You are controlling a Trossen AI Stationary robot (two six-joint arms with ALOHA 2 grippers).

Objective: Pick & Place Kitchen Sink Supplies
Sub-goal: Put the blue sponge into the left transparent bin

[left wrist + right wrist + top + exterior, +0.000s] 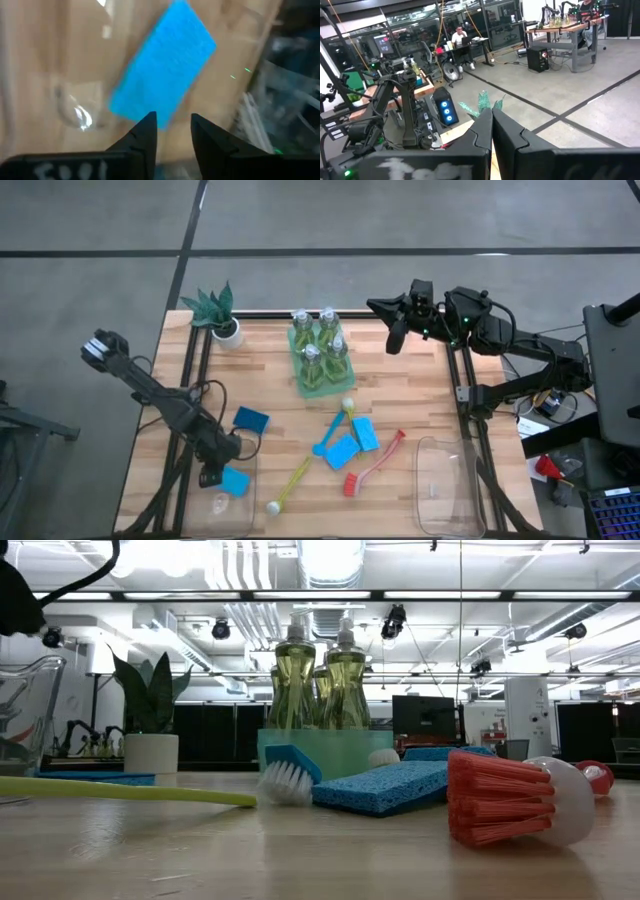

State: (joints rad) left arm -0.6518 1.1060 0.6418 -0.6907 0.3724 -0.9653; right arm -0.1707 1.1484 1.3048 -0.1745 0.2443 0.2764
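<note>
Sponge (162,70), blue, at 7 o'clock on the table, over the clear bin (243,520) under the left gripper (212,476). Fingers slightly parted, sponge clear of them; reads as dropping. Likely light, soft, squashy; best pinched across the short sides. Other sponges (354,441) and brushes (372,468) lie mixed together near centre, handles crossing, so they crowd each other. Bottles (320,345) in a green tray (308,386) at 12. Right gripper (394,344) waits at 1 o'clock, fingers pressed together.
</note>
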